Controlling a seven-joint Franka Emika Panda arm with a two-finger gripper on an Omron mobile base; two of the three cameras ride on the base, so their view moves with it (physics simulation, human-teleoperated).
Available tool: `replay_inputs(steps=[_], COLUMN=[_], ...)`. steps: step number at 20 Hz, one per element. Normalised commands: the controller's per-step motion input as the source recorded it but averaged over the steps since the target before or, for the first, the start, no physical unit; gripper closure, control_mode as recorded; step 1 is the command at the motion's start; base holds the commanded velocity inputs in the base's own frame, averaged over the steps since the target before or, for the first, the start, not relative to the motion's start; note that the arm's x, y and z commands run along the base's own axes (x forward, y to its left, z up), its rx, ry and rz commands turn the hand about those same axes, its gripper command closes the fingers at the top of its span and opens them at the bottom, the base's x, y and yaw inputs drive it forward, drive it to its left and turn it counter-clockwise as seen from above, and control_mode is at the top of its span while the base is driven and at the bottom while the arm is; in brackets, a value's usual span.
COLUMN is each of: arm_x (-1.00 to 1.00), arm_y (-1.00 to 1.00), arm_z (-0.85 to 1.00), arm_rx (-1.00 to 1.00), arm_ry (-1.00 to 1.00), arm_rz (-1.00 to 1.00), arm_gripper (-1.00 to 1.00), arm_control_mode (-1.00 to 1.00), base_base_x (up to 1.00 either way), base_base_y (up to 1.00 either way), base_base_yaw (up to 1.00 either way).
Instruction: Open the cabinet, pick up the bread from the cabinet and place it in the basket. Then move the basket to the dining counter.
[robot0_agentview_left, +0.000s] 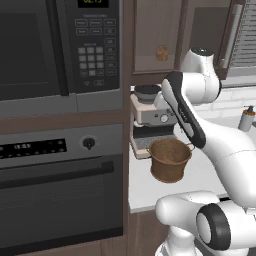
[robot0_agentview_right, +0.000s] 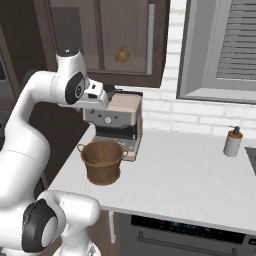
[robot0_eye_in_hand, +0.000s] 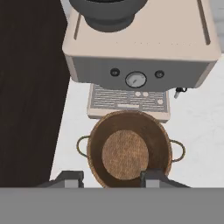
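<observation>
So the gripper (robot0_eye_in_hand: 109, 178) hangs right above the empty basket (robot0_eye_in_hand: 128, 149), fingers partly spread, holding nothing; coffee machine (robot0_eye_in_hand: 140, 48) at 12 o'clock.

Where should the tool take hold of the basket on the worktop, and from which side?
Grip the basket by its rim, coming straight down from above. It stands upright with its mouth open and empty, and the tool already looks down into it. The near rim looks the safer choice, since the coffee machine crowds the far side and the side loops are thin.
</observation>
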Motion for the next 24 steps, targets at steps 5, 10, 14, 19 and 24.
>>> replay_inputs(steps=[5, 10, 14, 19, 24], arm_x=[-0.05, -0.01, 0.0, 0.0, 0.02], arm_y=[-0.01, -0.29, -0.23, -0.5, -0.54], arm_z=[0.08, 0.32, 0.77, 0.66, 0.81], arm_rx=[0.0, 0.0, 0.0, -0.04, 0.0], arm_ry=[-0.07, -0.19, -0.19, -0.05, 0.0], arm_rz=[0.0, -0.04, -0.05, -0.15, -0.16], arm_gripper=[-1.0, -1.0, -1.0, -1.0, -1.0], arm_control_mode=[-1.0, -1.0, -1.0, -1.0, -1.0], base_base_x=[0.0, 0.0, 0.0, 0.0, 0.0], base_base_y=[0.0, 0.0, 0.0, 0.0, 0.0], base_base_yaw=[0.0, 0.0, 0.0, 0.0, 0.0])
